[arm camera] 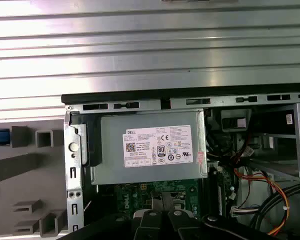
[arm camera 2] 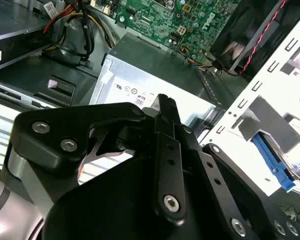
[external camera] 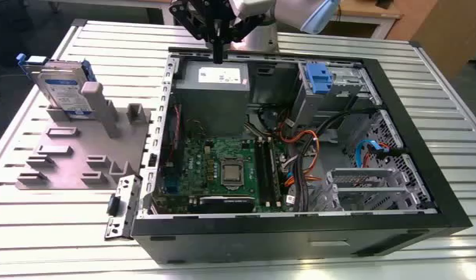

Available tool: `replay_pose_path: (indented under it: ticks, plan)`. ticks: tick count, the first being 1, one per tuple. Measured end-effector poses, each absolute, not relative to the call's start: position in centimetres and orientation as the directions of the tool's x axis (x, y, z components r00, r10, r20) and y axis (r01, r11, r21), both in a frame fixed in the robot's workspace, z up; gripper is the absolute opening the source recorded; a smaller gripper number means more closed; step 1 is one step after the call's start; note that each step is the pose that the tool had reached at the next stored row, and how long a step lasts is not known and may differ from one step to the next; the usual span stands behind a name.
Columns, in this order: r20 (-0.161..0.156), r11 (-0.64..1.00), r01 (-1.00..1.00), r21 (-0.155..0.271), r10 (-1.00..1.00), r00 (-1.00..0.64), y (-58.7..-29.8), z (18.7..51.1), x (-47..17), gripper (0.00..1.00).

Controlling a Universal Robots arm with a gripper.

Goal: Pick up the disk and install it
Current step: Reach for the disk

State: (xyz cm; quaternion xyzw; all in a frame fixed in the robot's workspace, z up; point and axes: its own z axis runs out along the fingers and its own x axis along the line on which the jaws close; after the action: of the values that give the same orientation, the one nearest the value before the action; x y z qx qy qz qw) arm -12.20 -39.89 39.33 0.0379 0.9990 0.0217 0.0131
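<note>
The disk [external camera: 61, 87], silver-grey with a white and blue label and a blue carrier frame, stands upright in a grey holder [external camera: 82, 151] on the exterior view's left, outside the computer case. My gripper [external camera: 219, 56] hangs well to its right, above the case's back edge and the grey power supply box [external camera: 213, 87]. Its black fingers are shut together with nothing between them. In the second wrist view the gripper [arm camera 2: 165, 102] points at the same box [arm camera 2: 155, 75]. The first wrist view has the gripper [arm camera: 160, 220] just below the labelled box [arm camera: 150, 147].
The open computer case [external camera: 448, 213] lies on a slatted metal table [external camera: 35, 233]. Inside are a green motherboard [external camera: 222, 169], orange and black cables [external camera: 308, 146], a drive cage with a bare blue bracket [external camera: 318, 79] and a metal bay [external camera: 363, 186]. The grey holder [arm camera: 20, 170] lies beside the case.
</note>
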Motion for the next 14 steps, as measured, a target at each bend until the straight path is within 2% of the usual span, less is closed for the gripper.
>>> replay_pose_path:
  ticks: [14]
  plan:
    - [-0.024, 0.996, 0.075, 0.044, 0.076, -0.997, -39.89, 39.33, -12.73, 0.11]
